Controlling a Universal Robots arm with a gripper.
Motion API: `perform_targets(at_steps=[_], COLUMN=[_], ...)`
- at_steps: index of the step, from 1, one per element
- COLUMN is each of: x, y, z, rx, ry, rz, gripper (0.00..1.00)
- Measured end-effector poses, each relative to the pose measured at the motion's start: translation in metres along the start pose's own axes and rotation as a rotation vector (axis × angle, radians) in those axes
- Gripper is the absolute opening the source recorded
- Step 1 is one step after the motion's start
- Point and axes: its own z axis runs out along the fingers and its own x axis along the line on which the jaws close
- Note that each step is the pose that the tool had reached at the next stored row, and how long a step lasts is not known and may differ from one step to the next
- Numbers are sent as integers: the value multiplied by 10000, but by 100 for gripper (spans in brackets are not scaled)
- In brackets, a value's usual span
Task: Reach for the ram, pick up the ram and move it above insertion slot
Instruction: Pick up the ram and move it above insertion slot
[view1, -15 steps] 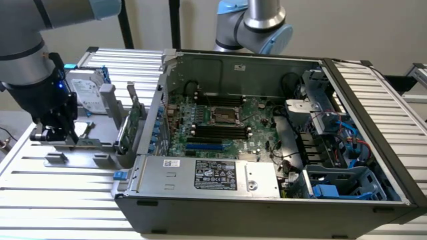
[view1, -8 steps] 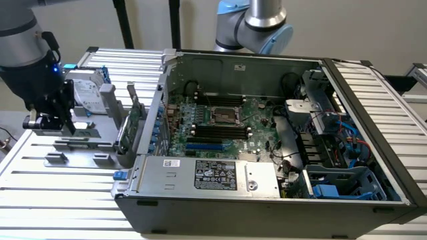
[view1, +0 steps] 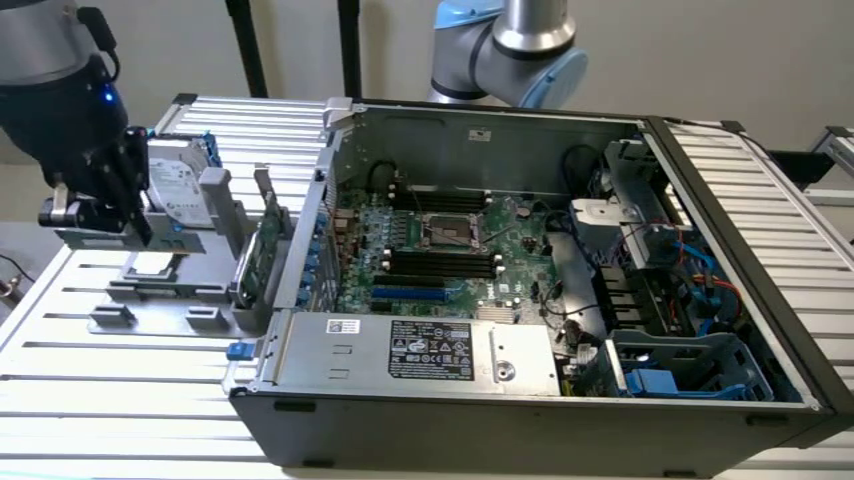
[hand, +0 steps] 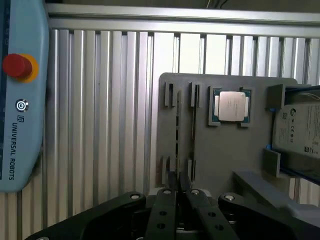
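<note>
Beside the open case (view1: 534, 400), on the ribbed surface (hand: 110, 125), a gray holder (hand: 225, 150) carries one chip (hand: 231, 106) and one drive (hand: 300, 131). The arm points down, its claw (hand: 178, 184) closed on the ram.

The computer case (view1: 534, 425) is sitting on the slatted table (view1: 94, 400). Just beside it, on the exterior view's left, the holder plate (hand: 225, 150) is carrying the hard drive (view1: 180, 187) and the processor (hand: 232, 106).
</note>
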Motion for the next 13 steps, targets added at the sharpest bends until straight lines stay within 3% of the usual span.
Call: perform_targets(at_steps=[7, 13], x=[2, 5], y=[-192, -377], z=[-318, -521], rx=[1, 4], ry=[-74, -168], rz=[-64, -90], gripper=[13, 13])
